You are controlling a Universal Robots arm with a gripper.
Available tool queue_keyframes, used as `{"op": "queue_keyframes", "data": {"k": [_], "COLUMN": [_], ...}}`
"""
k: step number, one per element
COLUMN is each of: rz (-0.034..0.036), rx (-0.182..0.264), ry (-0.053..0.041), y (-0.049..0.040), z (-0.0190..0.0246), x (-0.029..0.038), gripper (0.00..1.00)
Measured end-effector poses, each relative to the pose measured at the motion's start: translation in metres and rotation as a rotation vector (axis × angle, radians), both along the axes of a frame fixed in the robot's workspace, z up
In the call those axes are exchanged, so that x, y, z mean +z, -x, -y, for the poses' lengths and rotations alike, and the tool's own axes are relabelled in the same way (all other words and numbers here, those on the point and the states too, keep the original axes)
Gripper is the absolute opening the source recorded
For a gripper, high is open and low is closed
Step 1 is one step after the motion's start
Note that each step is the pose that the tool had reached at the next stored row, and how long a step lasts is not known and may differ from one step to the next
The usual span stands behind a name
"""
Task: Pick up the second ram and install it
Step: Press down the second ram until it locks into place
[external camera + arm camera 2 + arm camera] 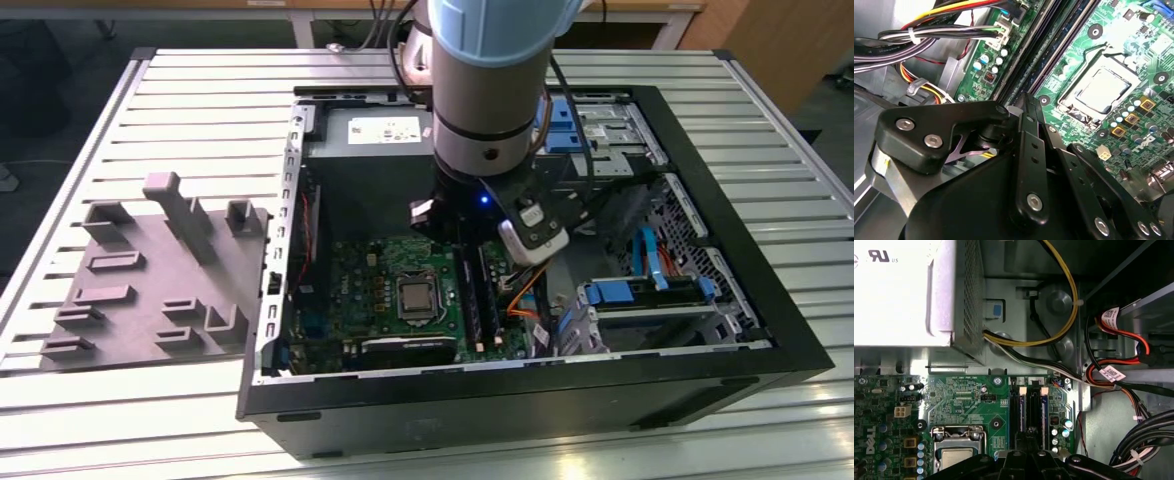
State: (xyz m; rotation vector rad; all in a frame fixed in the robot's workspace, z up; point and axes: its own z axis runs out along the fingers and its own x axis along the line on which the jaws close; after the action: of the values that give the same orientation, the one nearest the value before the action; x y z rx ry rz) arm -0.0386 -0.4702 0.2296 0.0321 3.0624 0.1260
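At the exterior view's left, the grey tray [147,290] with its upright posts lies on the slatted table [200,90], and none of its slots looks to hold a stick. Right of it stands the open computer case [747,330], the green motherboard [360,290] lying flat in its lower middle with the silver processor [418,297] at its centre. Just right of the processor run the long memory slots, and the gripper [470,262] is down directly over them. In the first wrist view the second ram [1032,415] appears to stand in a slot beside another stick, with the black linkage at the lower edge of the frame right above it. The fingers look drawn close together at the stick's edge, though I cannot tell whether they pinch it. Judging from this, the seating step is in hand: it wants pressure straight down, even along the stick, square to the slot, so both end latches catch.
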Motion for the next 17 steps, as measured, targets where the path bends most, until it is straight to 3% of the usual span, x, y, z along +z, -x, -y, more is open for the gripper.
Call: {"op": "queue_keyframes", "data": {"k": [17], "rz": [0.0], "rx": [0.0], "ry": [0.0001], "y": [0.0], "z": [0.0068], "x": [0.0], "gripper": [0.11]}}
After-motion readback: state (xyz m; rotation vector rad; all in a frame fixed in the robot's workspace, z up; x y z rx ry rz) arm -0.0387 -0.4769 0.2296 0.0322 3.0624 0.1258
